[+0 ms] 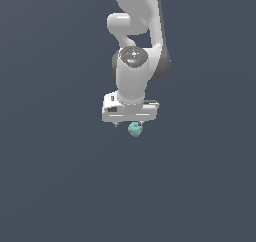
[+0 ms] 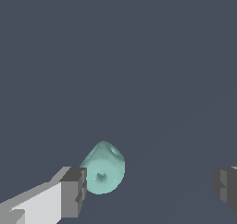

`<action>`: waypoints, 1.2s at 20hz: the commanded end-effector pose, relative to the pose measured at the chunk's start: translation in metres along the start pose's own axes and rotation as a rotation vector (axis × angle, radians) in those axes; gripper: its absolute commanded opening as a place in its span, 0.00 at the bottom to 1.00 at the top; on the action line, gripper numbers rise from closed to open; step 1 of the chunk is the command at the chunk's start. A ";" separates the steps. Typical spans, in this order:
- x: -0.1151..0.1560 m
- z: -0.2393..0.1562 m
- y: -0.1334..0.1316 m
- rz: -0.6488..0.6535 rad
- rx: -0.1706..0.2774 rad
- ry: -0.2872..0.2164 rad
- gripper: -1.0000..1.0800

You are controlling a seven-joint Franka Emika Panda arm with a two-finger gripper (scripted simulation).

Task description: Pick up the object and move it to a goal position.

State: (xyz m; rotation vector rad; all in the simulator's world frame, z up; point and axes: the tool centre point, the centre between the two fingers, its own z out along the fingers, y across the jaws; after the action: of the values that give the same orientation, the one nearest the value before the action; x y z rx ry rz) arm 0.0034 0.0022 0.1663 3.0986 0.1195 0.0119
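Note:
The object [image 1: 135, 129] is a small teal-green faceted lump on the dark grey floor, right under the white hand of the arm. My gripper [image 1: 129, 123] points straight down above it. In the wrist view the object [image 2: 102, 170] lies close beside one dark finger pad [image 2: 74, 193], while the other pad [image 2: 226, 187] stands far off on the opposite side. The jaws are wide apart and open, with the lump inside the gap but off to one side. Whether the near pad touches the lump I cannot tell.
A flat, plain dark grey surface [image 1: 55, 176] spreads all around. The white arm [image 1: 135, 31] rises behind the hand at the top of the exterior view. No other object or marker shows.

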 end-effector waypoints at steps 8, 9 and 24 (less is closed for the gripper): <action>-0.001 0.002 -0.001 0.016 0.000 0.001 0.96; -0.002 0.004 -0.002 0.025 0.001 0.001 0.96; -0.023 0.036 -0.022 0.321 0.024 -0.007 0.96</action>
State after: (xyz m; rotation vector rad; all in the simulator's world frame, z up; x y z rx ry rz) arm -0.0181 0.0188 0.1334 3.1073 -0.3169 0.0110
